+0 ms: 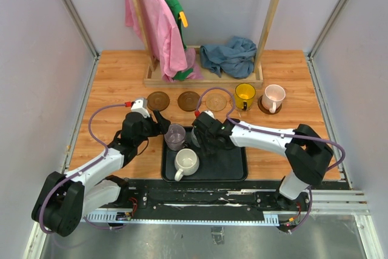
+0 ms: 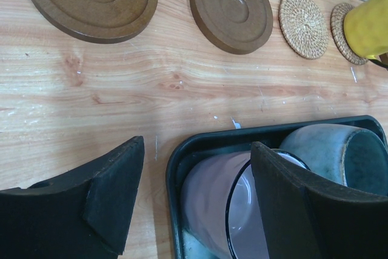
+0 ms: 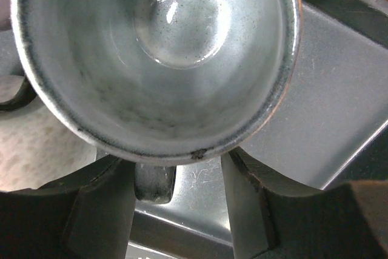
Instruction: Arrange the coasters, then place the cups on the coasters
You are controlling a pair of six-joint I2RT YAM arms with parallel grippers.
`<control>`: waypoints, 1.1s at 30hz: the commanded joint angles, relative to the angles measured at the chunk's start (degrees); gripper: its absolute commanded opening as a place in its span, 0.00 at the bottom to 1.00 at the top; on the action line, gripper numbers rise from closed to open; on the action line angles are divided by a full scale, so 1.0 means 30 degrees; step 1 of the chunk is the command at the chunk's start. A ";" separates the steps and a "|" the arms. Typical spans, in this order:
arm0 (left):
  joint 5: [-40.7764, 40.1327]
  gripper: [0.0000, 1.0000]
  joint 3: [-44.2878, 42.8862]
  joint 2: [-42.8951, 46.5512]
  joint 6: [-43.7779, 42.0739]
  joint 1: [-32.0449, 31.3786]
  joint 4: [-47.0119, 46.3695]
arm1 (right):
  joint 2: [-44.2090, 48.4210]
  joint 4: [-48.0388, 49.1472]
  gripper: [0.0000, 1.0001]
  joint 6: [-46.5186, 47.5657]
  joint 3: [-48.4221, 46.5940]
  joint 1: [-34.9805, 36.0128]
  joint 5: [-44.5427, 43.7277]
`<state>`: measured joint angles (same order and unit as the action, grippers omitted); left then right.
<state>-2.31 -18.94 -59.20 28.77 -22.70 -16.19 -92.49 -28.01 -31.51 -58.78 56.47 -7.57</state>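
A black tray holds three cups: purple, cream-white and grey-blue. My left gripper is open at the tray's left rim. One finger is over the table and the other over the purple cup's mouth. My right gripper is open around the grey-blue cup's handle. The handle lies against the left finger, with a gap to the right one. Two dark brown coasters and a tan woven coaster lie bare in a row. The yellow cup and pink cup stand on coasters.
A wooden rack at the back carries pink and green garments, with a blue-grey cloth heaped on its base. Walls enclose the table on the left, right and back.
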 commanded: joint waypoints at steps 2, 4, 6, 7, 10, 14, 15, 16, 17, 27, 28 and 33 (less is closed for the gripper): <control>-0.0182 0.75 0.0145 0.0021 -0.0099 -0.0139 -0.0289 | -0.0513 0.0018 0.51 -0.0218 -0.0613 0.0412 -0.0580; -0.0191 0.75 0.0161 0.0017 -0.0128 -0.0139 -0.0238 | -0.0513 0.0111 0.49 -0.0246 -0.0571 0.0398 -0.0526; -0.0226 0.75 0.0176 0.0017 -0.0121 -0.0143 -0.0219 | -0.0478 0.0164 0.47 -0.0240 -0.0545 0.0396 -0.0509; -0.0227 0.75 0.0181 0.0002 -0.0128 -0.0143 -0.0203 | -0.0451 0.0185 0.46 -0.0223 -0.0530 0.0396 -0.0521; -0.0202 0.75 0.0162 -0.0025 -0.0129 -0.0143 -0.0281 | -0.0391 0.0301 0.43 -0.0136 -0.0507 0.0382 -0.0468; -0.0176 0.75 0.0167 -0.0042 -0.0099 -0.0148 -0.0299 | -0.0354 0.0467 0.42 -0.0159 -0.0503 0.0395 -0.0413; -0.0181 0.75 0.0172 -0.0042 -0.0099 -0.0155 -0.0272 | -0.0318 0.0515 0.42 -0.0158 -0.0463 0.0396 -0.0410; -0.0196 0.75 0.0206 -0.0035 -0.0099 -0.0156 -0.0288 | -0.0292 0.0576 0.42 -0.0139 -0.0450 0.0396 -0.0406; -0.0198 0.75 0.0207 -0.0027 -0.0099 -0.0156 -0.0263 | -0.0278 0.0650 0.42 -0.0141 -0.0423 0.0396 -0.0405; -0.0253 0.75 0.0337 -0.0019 -0.0015 -0.0148 -0.0305 | -0.0449 0.0903 0.16 -0.0173 -0.0268 0.0396 -0.0288; -0.0278 0.75 0.0369 0.0005 -0.0025 -0.0140 -0.0302 | -0.0462 0.0899 0.12 -0.0178 -0.0268 0.0396 -0.0303; -0.0372 0.75 0.0410 0.0115 -0.0041 -0.0148 -0.0273 | -0.0542 0.0627 0.01 -0.0281 -0.0225 0.0396 -0.0427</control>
<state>-2.76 -18.48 -59.20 28.77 -22.70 -16.16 -93.67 -25.80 -31.51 -59.11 57.01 -7.77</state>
